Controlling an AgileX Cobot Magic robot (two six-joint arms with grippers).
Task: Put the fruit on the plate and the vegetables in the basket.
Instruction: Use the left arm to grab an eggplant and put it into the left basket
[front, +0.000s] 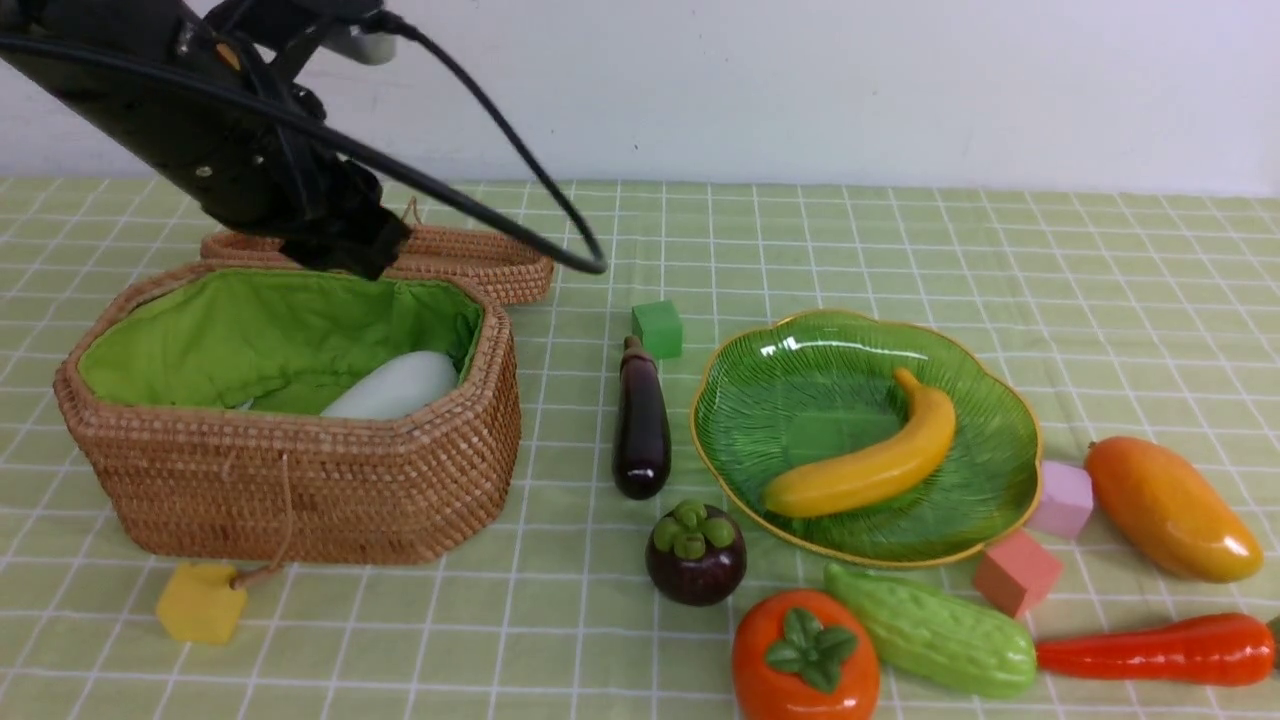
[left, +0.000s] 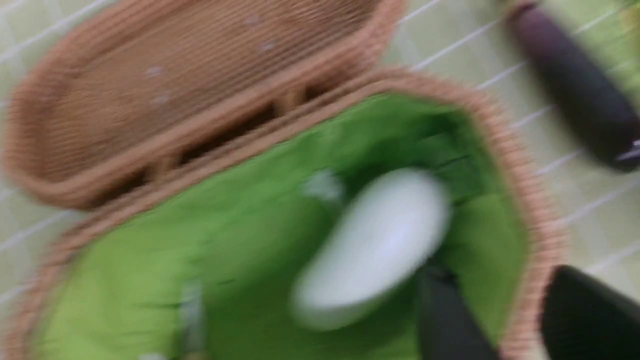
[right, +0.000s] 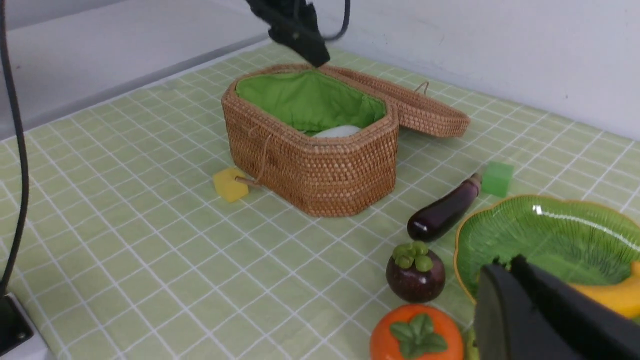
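Left end effector (front: 355, 250) is hovering over the basket's (front: 300, 490) far rim, fingers (left: 445, 325) apart and empty; right end effector (right: 510, 280) is sitting pressed together
White radish (front: 395, 388) is lying inside the basket's right end, long axis slanting, leaves hidden. Eggplant (front: 641, 425) is lying on the counter (front: 900, 250) between basket and plate (front: 820, 400), long axis running away from the robot, stem pointing at the green cube (front: 657, 329). Risk: its glossy body slipping from a pinch, or a finger nudging the plate rim
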